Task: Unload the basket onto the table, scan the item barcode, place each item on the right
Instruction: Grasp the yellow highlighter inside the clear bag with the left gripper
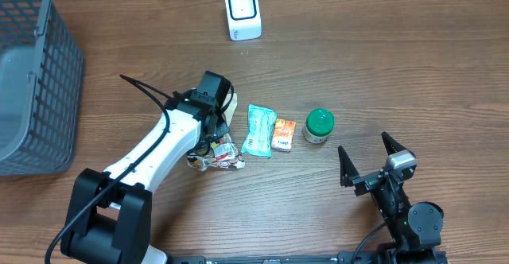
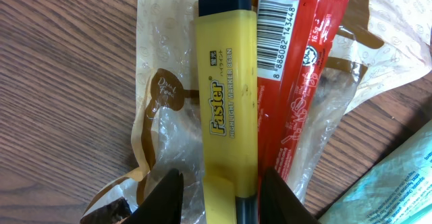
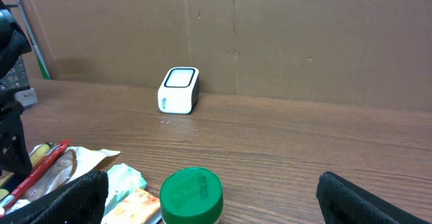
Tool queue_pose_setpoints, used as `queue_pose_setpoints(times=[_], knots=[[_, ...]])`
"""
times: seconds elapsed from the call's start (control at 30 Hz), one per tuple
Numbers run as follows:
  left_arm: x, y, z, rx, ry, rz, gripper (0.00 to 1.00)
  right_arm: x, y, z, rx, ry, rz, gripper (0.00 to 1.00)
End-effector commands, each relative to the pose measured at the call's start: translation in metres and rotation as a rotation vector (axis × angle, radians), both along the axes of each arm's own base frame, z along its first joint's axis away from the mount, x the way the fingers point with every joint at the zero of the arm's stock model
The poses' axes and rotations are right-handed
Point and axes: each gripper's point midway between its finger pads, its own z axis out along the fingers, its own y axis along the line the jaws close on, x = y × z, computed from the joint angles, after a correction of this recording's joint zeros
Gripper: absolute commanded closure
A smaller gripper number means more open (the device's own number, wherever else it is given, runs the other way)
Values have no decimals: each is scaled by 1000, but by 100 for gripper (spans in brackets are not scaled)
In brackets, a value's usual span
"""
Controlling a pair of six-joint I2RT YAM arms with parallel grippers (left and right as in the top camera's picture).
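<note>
My left gripper (image 1: 221, 125) (image 2: 219, 197) is down on a small pile and closing around a yellow highlighter (image 2: 229, 109), one black finger on each side of its near end. The highlighter lies on a clear brown-printed wrapper (image 2: 165, 96), beside a red stick pack (image 2: 297, 69) whose barcode (image 2: 277, 15) faces up. The white scanner (image 1: 242, 13) (image 3: 179, 90) stands at the table's far edge. My right gripper (image 1: 370, 157) (image 3: 209, 197) hangs open near the front right, holding nothing, just short of a green-lidded jar (image 1: 319, 125) (image 3: 192, 196).
A teal packet (image 1: 258, 130) and an orange packet (image 1: 283, 133) lie between the pile and the jar. A crumpled wrapper (image 1: 216, 159) sits in front of the left arm. A grey mesh basket (image 1: 32, 81) fills the far left.
</note>
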Motion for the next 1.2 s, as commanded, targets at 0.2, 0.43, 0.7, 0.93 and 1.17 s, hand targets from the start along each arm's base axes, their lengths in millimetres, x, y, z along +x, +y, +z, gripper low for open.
queue_pose_setpoints(times=[0.2,0.43,0.7,0.93,1.17], knots=[[-7,-2,-23,6,63,7,84,1,-3,-2,7,0,-17,0],[-6,0,-24,-31,77,18,80,1,-3,-2,7,0,-17,0],[4,5,-10,-121,105,-9,59,1,-3,-2,7,0,-17,0],[2,4,-10,-167,125,-84,57,1,-3,-2,7,0,-17,0],[-1,4,-11,-167,137,-79,71,1,-3,-2,7,0,-17,0]])
